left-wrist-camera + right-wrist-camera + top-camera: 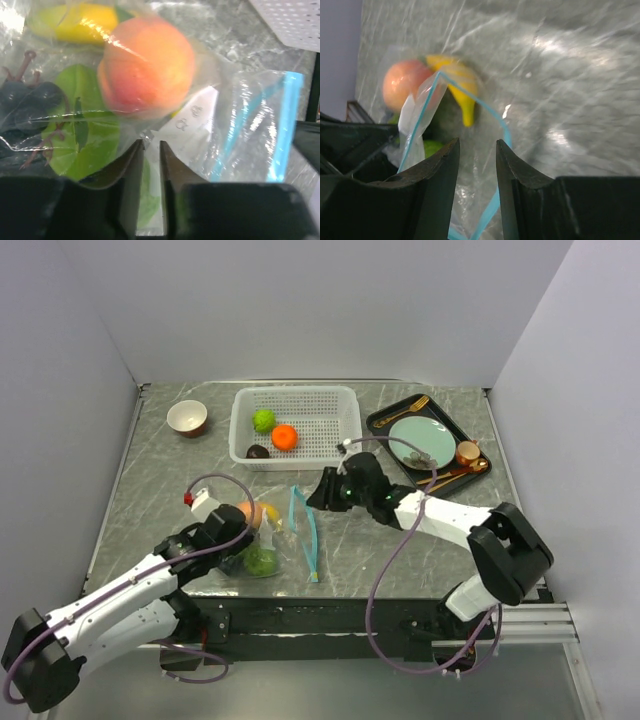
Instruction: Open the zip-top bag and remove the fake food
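Note:
The zip-top bag (296,536) lies at the table's front centre, its teal zip strip (308,540) spread open into a loop. Inside it I see a peach (145,65), a yellow banana (80,22), dark grapes (25,100) and a green piece (85,135). My left gripper (250,538) is slightly open over the bag's clear plastic, with no film pinched between its fingers (135,160). My right gripper (318,496) is open and hovers over the bag's mouth. In the right wrist view its jaws (477,150) stand apart over the zip strip (506,135), peach (402,90) and banana (460,90).
A white perforated basket (325,420) at the back holds a green fruit (263,420), an orange (285,437) and a dark piece (258,451). A small bowl (187,418) stands back left. A black tray (380,423) with a pale-green plate, cup and cutlery stands back right.

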You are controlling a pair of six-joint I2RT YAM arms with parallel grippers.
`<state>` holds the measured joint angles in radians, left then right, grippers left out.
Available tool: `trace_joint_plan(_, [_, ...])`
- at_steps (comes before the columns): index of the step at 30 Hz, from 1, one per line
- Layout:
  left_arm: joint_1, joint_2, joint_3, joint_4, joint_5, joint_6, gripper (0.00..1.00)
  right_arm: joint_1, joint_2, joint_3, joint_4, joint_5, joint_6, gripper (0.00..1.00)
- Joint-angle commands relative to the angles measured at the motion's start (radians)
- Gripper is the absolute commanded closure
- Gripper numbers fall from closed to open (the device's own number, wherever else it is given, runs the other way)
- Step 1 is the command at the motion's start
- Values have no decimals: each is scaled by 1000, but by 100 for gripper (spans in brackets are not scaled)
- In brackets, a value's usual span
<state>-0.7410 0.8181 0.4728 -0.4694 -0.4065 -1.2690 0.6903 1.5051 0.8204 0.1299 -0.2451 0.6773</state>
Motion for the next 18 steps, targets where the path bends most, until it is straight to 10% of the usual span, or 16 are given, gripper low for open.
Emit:
trace_joint_plan(1, [-4,-36,70,-101,-17,28,70,63,33,3,132,-49,25,58])
trace_joint_plan(8, [-1,-7,148,-118,-109,33,45,92,153,8,247,-101,74,58])
trace_joint_plan(18, [129,165,285,-83,-186,154,59,123,274,36,321,-100,105,57])
